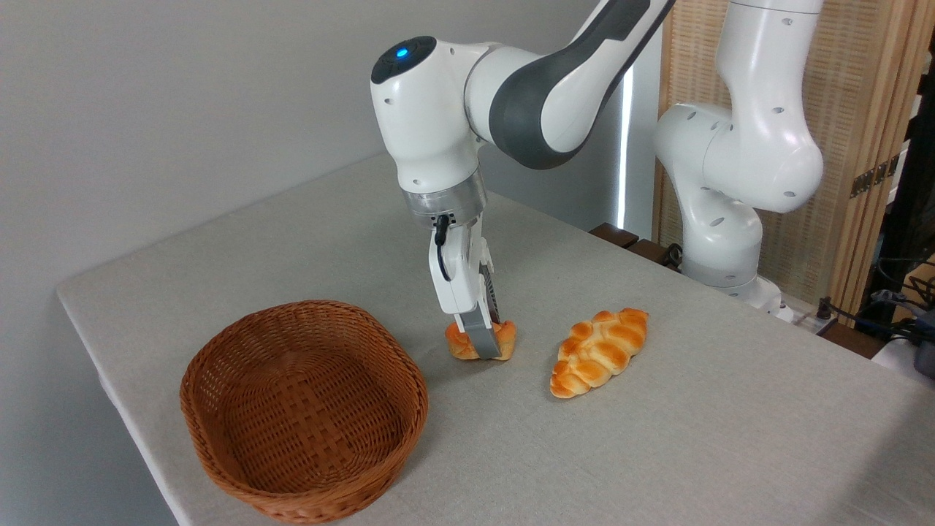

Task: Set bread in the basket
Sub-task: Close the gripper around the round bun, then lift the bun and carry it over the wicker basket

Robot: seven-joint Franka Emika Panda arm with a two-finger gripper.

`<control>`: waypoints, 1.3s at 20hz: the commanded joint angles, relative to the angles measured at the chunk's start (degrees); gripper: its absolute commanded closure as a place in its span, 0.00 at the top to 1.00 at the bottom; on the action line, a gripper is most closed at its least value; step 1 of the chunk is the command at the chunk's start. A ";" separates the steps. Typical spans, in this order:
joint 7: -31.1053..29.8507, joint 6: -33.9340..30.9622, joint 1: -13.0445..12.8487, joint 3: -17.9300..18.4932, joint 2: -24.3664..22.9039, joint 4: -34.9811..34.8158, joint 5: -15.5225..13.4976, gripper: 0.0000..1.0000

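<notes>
Gripper (484, 337) lowered onto the bun (481, 341), fingers closed against its sides.
The bun sits on the cloth-covered table (694, 438), directly beneath the tool. In the picture, the wicker basket (303, 409) lies near, to the tool's left; a braided loaf (599, 351) lies near, to its right.

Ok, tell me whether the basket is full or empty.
Empty. The basket shows only bare woven wicker inside. The bun sits on the table beside it, between the jaws of the gripper, and the braided loaf lies farther right in the picture.
</notes>
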 commanded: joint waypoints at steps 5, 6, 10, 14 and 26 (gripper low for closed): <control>0.83 -3.34 -0.91 0.61 -0.41 6.87 -3.01 0.40; 0.83 -4.49 -0.91 0.61 -0.23 8.54 -3.80 0.40; 0.39 -7.13 -0.91 0.87 3.01 16.45 -8.28 0.41; -5.29 -9.94 -0.91 1.31 9.42 28.04 -14.95 0.47; -26.77 -10.30 -0.91 -1.50 27.89 42.40 -16.11 0.49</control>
